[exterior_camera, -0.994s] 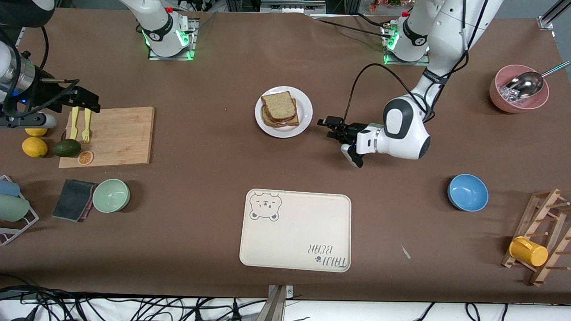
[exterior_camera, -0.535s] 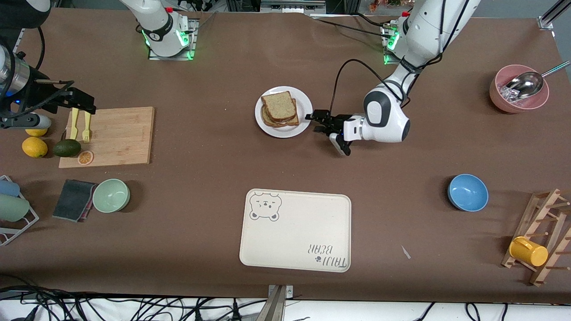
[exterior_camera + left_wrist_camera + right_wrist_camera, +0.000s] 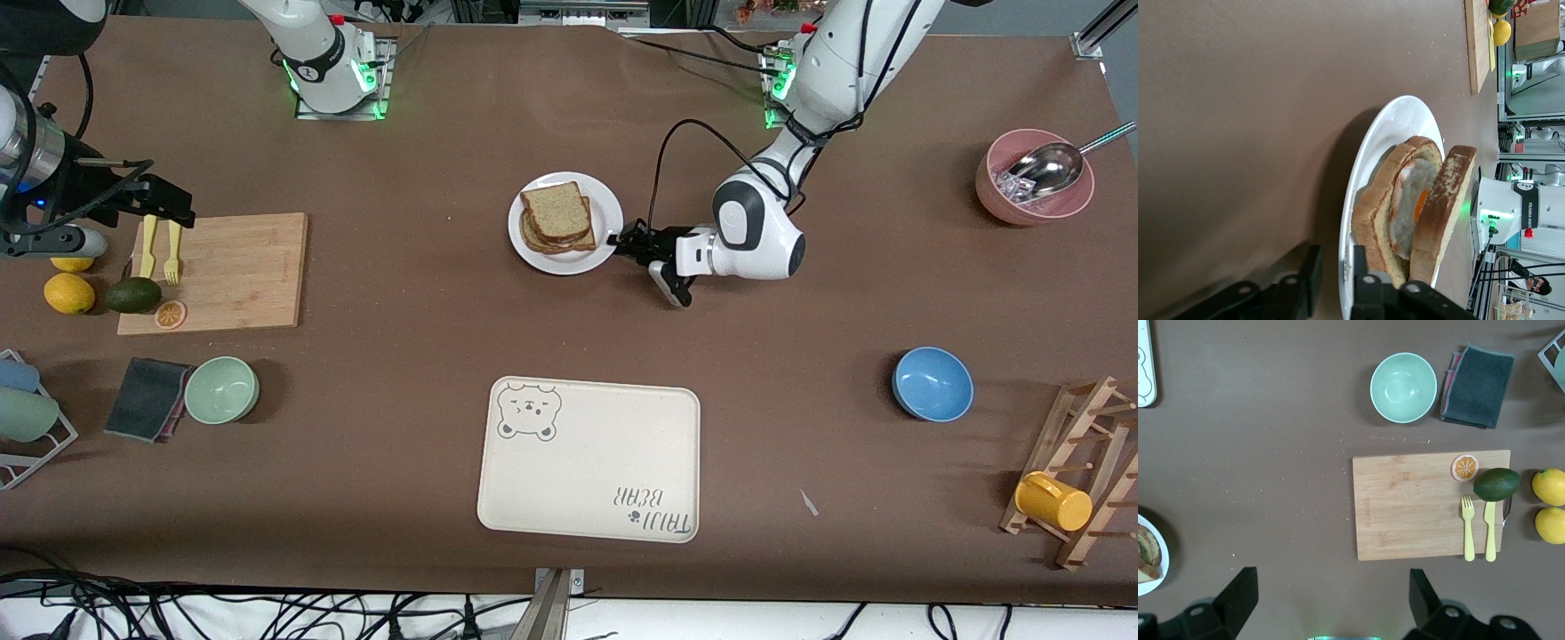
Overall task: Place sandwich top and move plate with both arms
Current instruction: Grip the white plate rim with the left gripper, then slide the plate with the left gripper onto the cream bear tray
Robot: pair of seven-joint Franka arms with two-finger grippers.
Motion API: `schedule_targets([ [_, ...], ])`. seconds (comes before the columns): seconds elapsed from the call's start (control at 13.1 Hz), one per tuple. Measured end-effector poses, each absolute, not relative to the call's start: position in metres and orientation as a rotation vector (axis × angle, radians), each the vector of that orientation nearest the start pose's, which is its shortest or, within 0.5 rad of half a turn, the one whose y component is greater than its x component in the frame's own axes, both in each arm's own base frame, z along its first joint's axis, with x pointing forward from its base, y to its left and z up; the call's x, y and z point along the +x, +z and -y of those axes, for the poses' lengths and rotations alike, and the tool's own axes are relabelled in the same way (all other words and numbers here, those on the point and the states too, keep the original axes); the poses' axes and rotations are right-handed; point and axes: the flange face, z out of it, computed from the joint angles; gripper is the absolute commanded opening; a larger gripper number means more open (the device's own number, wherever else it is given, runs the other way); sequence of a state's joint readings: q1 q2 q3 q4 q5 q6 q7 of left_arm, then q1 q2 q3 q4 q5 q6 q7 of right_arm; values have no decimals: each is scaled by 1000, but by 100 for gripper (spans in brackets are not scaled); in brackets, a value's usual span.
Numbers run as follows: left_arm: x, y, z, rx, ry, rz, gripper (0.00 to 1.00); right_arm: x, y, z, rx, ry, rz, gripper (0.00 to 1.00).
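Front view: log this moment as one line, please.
left gripper: closing, fingers astride white round plate rim | speckled brown bread top: on egg slice | right gripper: open, over wooden board's edge

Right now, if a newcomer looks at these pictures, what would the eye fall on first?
First the sandwich top, lying on the egg slice on the plate mid-table. The left gripper is at the plate's rim, one finger on each side of the edge, closing. The right gripper waits, open, over the cutting board at the right arm's end of the table.
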State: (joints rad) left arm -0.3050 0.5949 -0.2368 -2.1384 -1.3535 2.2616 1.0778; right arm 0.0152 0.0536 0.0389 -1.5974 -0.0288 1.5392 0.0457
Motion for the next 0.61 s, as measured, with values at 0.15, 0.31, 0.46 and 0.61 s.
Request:
schedule_targets([
  [0.15,431,111,304,2115,-198,446,13,564,580,-27,-3169,175,15,100],
  [0.31,429,111,307,2115,-201,453,7,563,580,-28,-3169,175,19,100],
  [0.46,428,111,309,2113,-200,453,0,563,580,-29,-3169,175,21,100],
  [0.61,429,113,310,2102,-202,450,0,563,579,-29,-3169,175,22,100],
])
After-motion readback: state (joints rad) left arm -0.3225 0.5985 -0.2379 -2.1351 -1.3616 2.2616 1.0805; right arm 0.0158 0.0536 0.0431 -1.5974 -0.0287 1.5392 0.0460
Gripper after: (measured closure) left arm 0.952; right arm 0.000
